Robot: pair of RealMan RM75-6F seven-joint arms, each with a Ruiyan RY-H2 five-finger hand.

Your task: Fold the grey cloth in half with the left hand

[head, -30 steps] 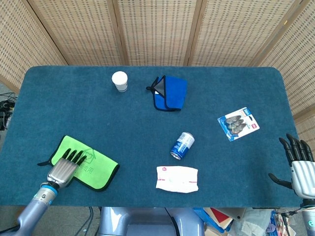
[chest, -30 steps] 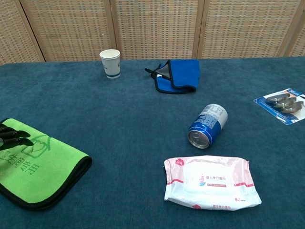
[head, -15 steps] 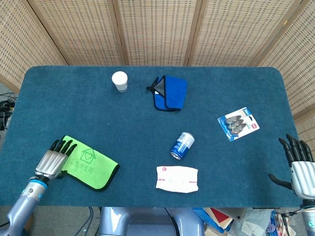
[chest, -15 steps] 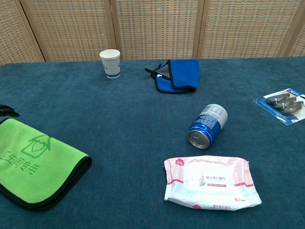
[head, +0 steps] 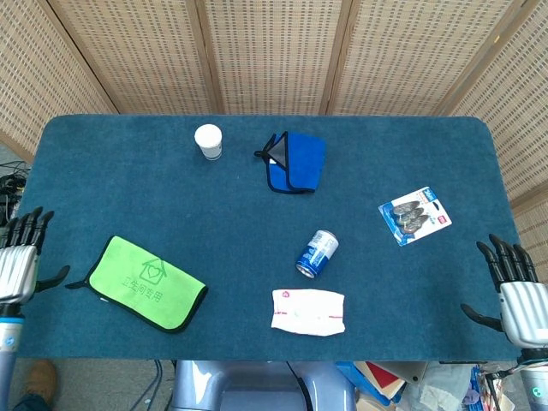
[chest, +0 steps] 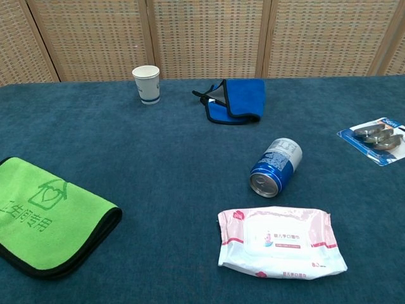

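Note:
No wholly grey cloth shows. A green cloth (head: pixel 147 282) with a dark border lies folded at the table's front left, also in the chest view (chest: pixel 44 215). A blue cloth (head: pixel 295 161) lies folded at the back centre, a grey inner face showing at its left corner (chest: pixel 217 94). My left hand (head: pixel 19 257) hovers over the table's left edge, fingers apart and empty, well clear of the green cloth. At the front right corner my right hand (head: pixel 514 287) is held with fingers spread, holding nothing. Neither hand appears in the chest view.
A white paper cup (head: pixel 208 141) stands at the back left. A blue can (head: pixel 318 253) lies on its side mid-table, with a pack of wet wipes (head: pixel 308 312) in front of it. A blister pack (head: pixel 415 216) lies at the right.
My left hand has lifted off the green cloth and drawn back leftward to the table's edge. The green cloth stays folded. The right hand has barely shifted.

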